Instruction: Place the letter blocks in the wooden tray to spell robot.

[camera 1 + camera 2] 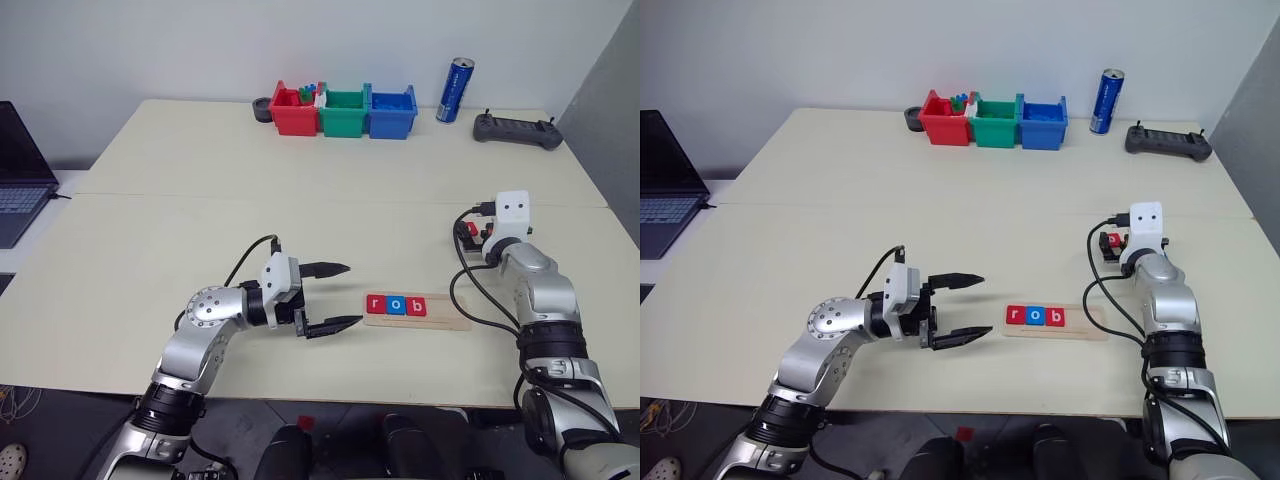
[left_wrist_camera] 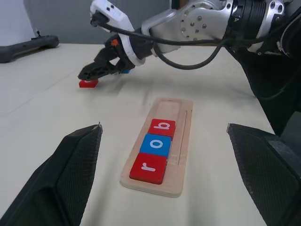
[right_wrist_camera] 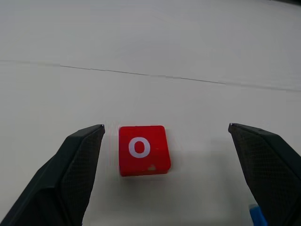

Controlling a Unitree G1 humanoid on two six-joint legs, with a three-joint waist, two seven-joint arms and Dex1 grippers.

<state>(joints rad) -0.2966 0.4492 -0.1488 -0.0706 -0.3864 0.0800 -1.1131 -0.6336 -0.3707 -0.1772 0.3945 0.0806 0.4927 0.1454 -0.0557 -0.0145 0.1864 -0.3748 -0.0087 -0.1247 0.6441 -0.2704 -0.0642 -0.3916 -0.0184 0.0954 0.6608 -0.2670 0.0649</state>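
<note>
The wooden tray (image 1: pixel 417 311) lies on the table (image 1: pixel 200 200) just past the tips of the left gripper (image 1: pixel 332 296), whose two black fingers stand wide apart and hold nothing. Three letter blocks sit in the tray's groove touching one another: a red r (image 2: pixel 148 168), a blue o (image 2: pixel 156 145) and a red b (image 2: pixel 162 127), filling the end nearer those fingers; the far end of the groove is bare wood.

The right gripper (image 3: pixel 164 165) also has its fingers spread wide, empty. A red o block (image 3: pixel 142 149) lies flat on the table between them, nearer one finger and touching neither. A blue block (image 3: pixel 257 215) shows only as a corner beside the other finger, cut off, so its letter cannot be read. From the head views the gripper's own housing hides most of these two blocks.
</note>
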